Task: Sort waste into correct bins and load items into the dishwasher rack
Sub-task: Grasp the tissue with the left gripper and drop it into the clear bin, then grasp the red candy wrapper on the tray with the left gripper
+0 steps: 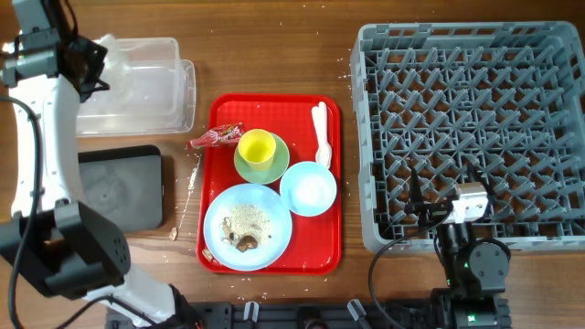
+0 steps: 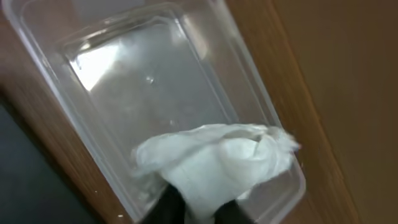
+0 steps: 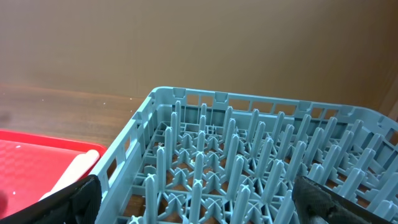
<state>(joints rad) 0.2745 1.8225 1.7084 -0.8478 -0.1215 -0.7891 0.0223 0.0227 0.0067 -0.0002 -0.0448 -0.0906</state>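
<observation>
My left gripper (image 2: 202, 208) is shut on a crumpled white napkin (image 2: 217, 162) and holds it over the near end of the clear tub (image 2: 143, 81). In the overhead view this gripper (image 1: 87, 64) is at the top left over the tub (image 1: 137, 87). On the red tray stand a yellow-green cup (image 1: 257, 146) on a pale green saucer (image 1: 261, 166), a small blue bowl (image 1: 308, 190), two white utensils (image 1: 321, 132) and a large blue plate (image 1: 233, 206) with food scraps (image 1: 245, 241). A red-and-white wrapper (image 1: 215, 137) lies at the tray's left edge. My right gripper (image 1: 457, 206) is open and empty over the grey rack (image 1: 475, 128); the rack also shows in the right wrist view (image 3: 249, 162).
The black tray (image 1: 119, 187) lies in front of the clear tub, left of the red tray (image 1: 324, 247). Crumbs and a thin scrap lie on the wood between them (image 1: 187, 183). The rack's upright pegs stand under my right gripper (image 3: 208, 202).
</observation>
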